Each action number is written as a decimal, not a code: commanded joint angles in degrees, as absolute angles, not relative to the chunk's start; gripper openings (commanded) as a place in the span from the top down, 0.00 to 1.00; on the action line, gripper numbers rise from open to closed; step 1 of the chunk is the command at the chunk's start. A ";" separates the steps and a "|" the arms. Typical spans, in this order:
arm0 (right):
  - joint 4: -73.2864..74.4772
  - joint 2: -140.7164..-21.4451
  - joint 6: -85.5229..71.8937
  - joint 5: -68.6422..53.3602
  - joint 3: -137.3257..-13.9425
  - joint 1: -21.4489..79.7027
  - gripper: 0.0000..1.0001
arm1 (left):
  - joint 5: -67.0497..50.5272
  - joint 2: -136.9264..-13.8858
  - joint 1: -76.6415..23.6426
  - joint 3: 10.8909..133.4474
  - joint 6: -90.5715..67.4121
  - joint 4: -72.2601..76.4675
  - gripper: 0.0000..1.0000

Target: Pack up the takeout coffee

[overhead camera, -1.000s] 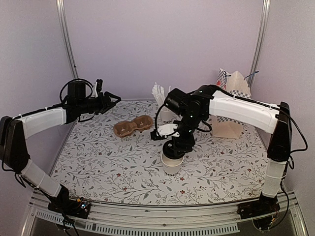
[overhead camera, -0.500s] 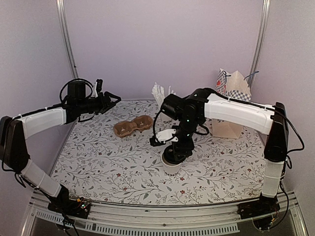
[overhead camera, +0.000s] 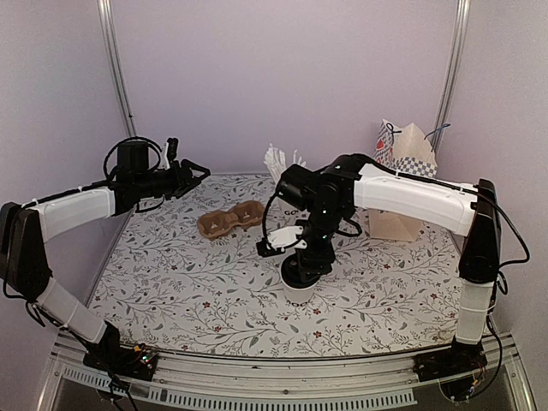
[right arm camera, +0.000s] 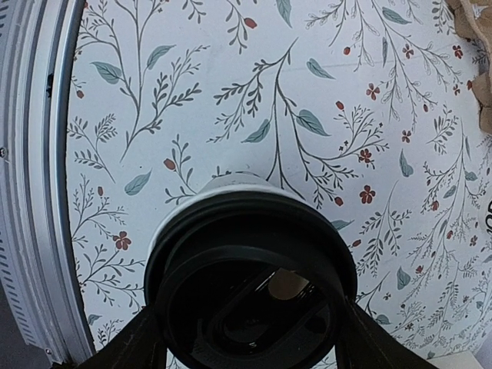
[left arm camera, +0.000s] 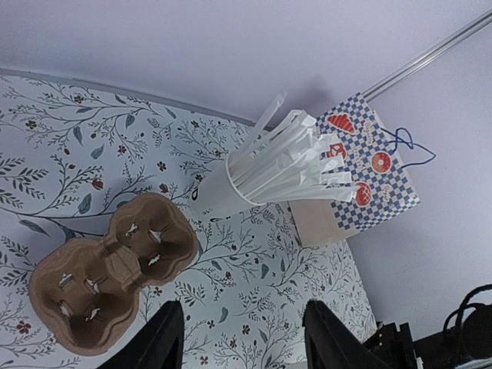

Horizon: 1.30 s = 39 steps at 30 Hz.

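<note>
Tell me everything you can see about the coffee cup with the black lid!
The takeout coffee is a small white paper cup with dark lettering on its side and a round, shiny black plastic lid with a raised rim. It stands upright on the flowery table, near the middle, in front of the cup of straws. The right gripper reaches down over it, one jaw on each side of the lid. Whether the jaws touch the lid cannot be told. Much of the cup is hidden under the gripper.

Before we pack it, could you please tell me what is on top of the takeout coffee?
A round black lid sits on the takeout coffee, and the right gripper fingers straddle its rim. The drink inside is covered by the lid.
</note>
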State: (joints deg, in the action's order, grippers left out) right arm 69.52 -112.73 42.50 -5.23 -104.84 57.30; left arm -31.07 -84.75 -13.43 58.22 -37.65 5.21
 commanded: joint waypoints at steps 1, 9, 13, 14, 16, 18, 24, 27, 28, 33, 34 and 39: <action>70.04 -114.12 41.84 -6.15 -106.27 57.74 0.33 | -31.23 -83.50 -12.74 58.53 -37.02 5.36 0.44; 70.44 -114.69 41.83 -6.13 -106.26 57.74 0.33 | -31.22 -83.50 -12.75 58.54 -37.03 5.36 0.44; 70.56 -115.00 41.75 -6.66 -106.26 57.83 0.33 | -31.28 -83.58 -12.74 58.54 -37.08 5.36 0.44; 70.60 -115.04 41.75 -6.74 -106.22 57.84 0.33 | -31.32 -83.58 -12.66 58.54 -37.07 5.36 0.44; 70.66 -115.20 41.75 -6.79 -106.26 57.83 0.33 | -31.37 -83.58 -12.62 58.54 -37.01 5.36 0.44; 70.74 -115.18 41.75 -6.64 -106.30 57.87 0.33 | -31.37 -83.58 -12.61 58.54 -37.04 5.36 0.44; 71.26 -114.11 41.76 -4.96 -106.95 58.26 0.33 | -31.32 -83.67 -12.59 58.54 -37.06 5.36 0.44; 71.67 -113.62 41.63 -4.00 -107.35 58.68 0.32 | -31.33 -83.75 -12.52 58.52 -37.11 5.36 0.44; 71.72 -113.48 41.51 -3.92 -107.35 58.83 0.32 | -31.37 -83.69 -12.51 58.47 -37.13 5.36 0.44; 71.83 -113.68 41.24 -3.96 -107.23 59.32 0.32 | -31.33 -83.93 -12.56 58.45 -37.22 5.36 0.44; 71.81 -113.81 41.18 -3.96 -107.15 59.31 0.32 | -31.34 -83.93 -12.53 58.45 -37.19 5.36 0.44; 71.55 -114.29 41.22 -3.70 -106.97 59.33 0.32 | -31.38 -83.94 -12.49 58.45 -37.18 5.32 0.44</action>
